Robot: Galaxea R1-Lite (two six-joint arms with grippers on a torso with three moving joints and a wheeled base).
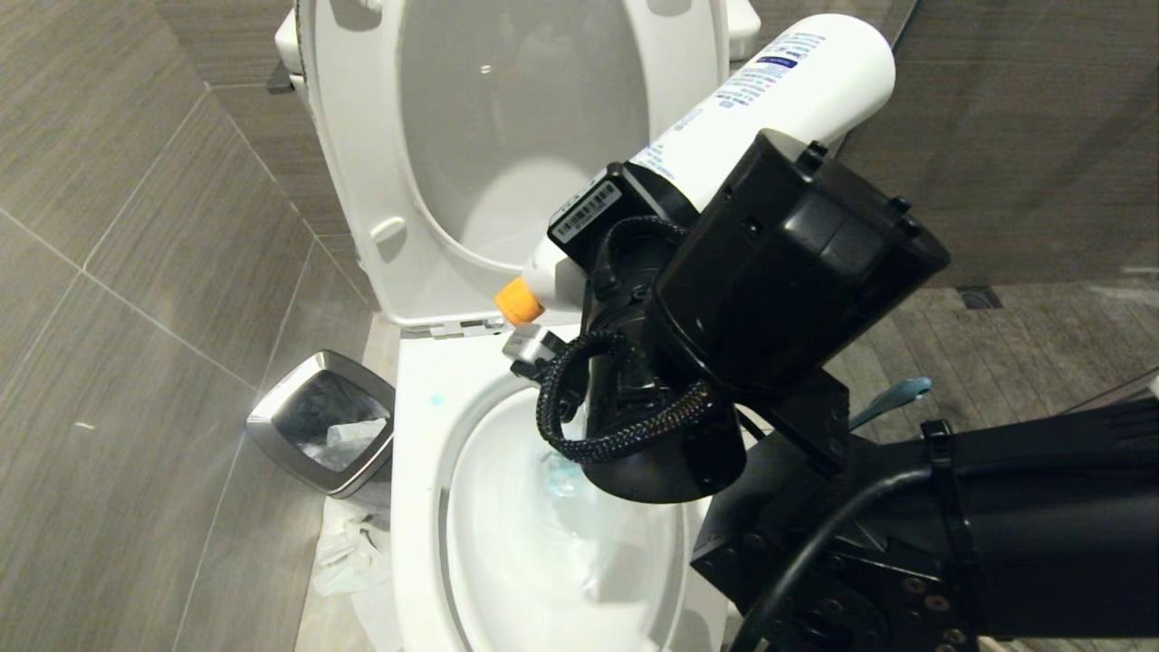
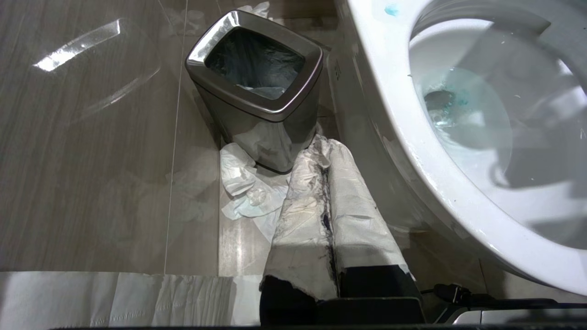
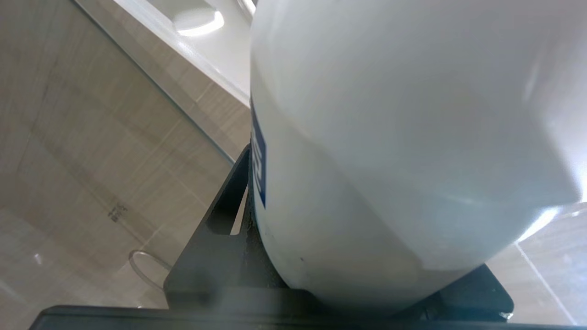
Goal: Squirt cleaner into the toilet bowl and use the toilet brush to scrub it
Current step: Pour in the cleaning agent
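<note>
My right gripper is shut on the cleaner, a white bottle with a blue-printed label. The bottle is tilted, its orange cap pointing down over the back rim of the toilet bowl. Blue-green liquid lies in the bowl's water. In the right wrist view the cleaner fills the frame, pressed against a black finger. Right of the bowl, only the blue-grey handle tip of the toilet brush shows past the arm. My left gripper, its fingers wrapped in white paper, hangs shut beside the toilet bowl.
A silver-rimmed waste bin stands on the floor left of the toilet, with crumpled tissue at its foot. The seat and lid are raised against the tank. Grey tiled walls close in on the left and behind.
</note>
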